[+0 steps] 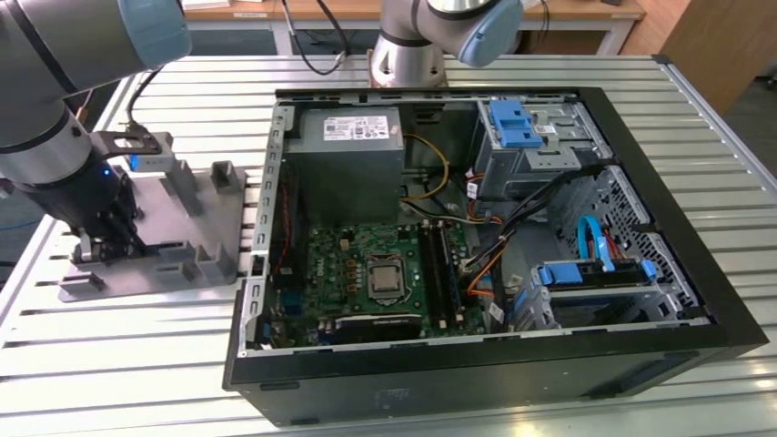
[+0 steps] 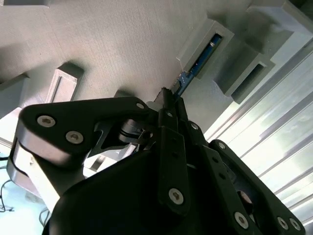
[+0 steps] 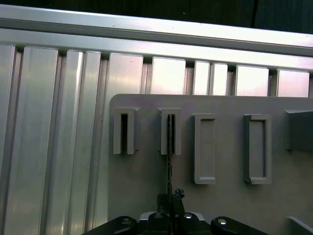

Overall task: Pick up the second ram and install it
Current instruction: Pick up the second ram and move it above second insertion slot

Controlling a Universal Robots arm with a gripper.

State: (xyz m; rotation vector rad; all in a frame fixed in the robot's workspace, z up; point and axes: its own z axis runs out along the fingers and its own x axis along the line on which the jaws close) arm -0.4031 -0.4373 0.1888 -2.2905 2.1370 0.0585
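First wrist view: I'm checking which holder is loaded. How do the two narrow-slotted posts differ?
The loaded post holds the second ram, running edge-on into the gripper's jaws; the edge post's slot looks empty. The loaded post lines up with the gripper; the edge post sits aside, nearer the tray's rim. Both are grey and upright.

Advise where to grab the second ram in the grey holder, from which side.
Pinch the second ram by its flat faces at the middle, coming down from above the grey holder: it stands on edge, both ends seated in slotted posts. The gripper is shut there.
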